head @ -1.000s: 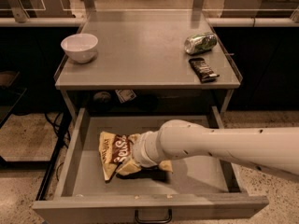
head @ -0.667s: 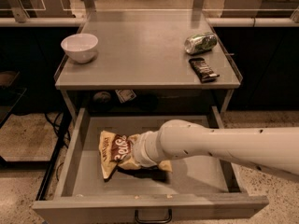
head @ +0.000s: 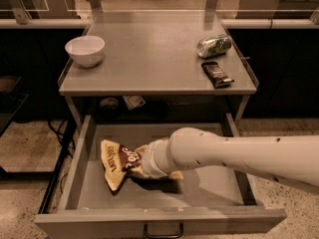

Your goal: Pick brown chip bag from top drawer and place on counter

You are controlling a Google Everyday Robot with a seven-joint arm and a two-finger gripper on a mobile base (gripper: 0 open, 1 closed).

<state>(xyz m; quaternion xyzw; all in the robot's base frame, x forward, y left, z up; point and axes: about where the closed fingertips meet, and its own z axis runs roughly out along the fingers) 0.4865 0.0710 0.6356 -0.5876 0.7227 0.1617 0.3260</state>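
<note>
The brown chip bag [head: 116, 164] lies in the open top drawer [head: 84, 158], left of centre, its cream end pointing to the left and its right end crumpled up against my arm. My gripper [head: 138, 166] is down in the drawer at the bag's right end, mostly hidden behind my white wrist. A dark shadow lies on the drawer floor under the wrist. The counter [head: 154, 59] is the grey top above the drawer. The drawer's dark pull handle [head: 163, 231] shows at the bottom edge.
On the counter stand a white bowl [head: 85, 50] at the left, a tipped green can [head: 214, 46] and a small black candy wrapper [head: 217, 74] at the right. My white arm [head: 239, 156] crosses the drawer from the right. Desks stand behind.
The bag's left end has shifted slightly left and tilted a little. My arm has stayed almost in the same place.
</note>
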